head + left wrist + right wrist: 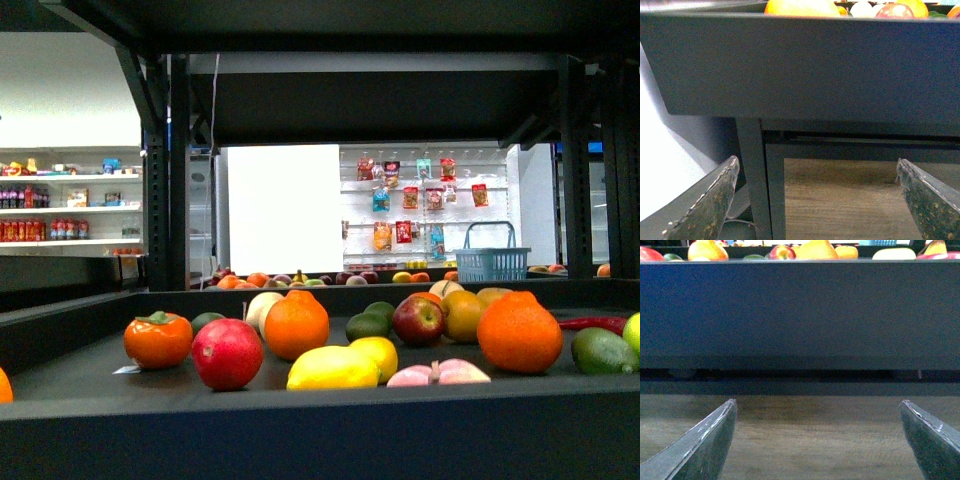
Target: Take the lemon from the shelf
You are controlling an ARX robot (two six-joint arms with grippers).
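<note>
A bright yellow lemon (332,369) lies near the front of the black shelf (320,430), with a second small yellow fruit (378,352) just behind it. Neither gripper shows in the front view. In the left wrist view my left gripper (817,159) is open and empty, below the shelf's raised front lip (805,65). In the right wrist view my right gripper (817,401) is open and empty too, likewise below the lip (800,310). Only fruit tops show above the lip in both wrist views; I cannot pick out the lemon there.
Around the lemon lie a red pomegranate (227,353), an orange (296,325), a persimmon (158,339), an apple (419,320), pink garlic (438,374), a big orange (519,333) and an avocado (603,351). A shelf upright (752,175) stands near my left fingers. The level above hangs low.
</note>
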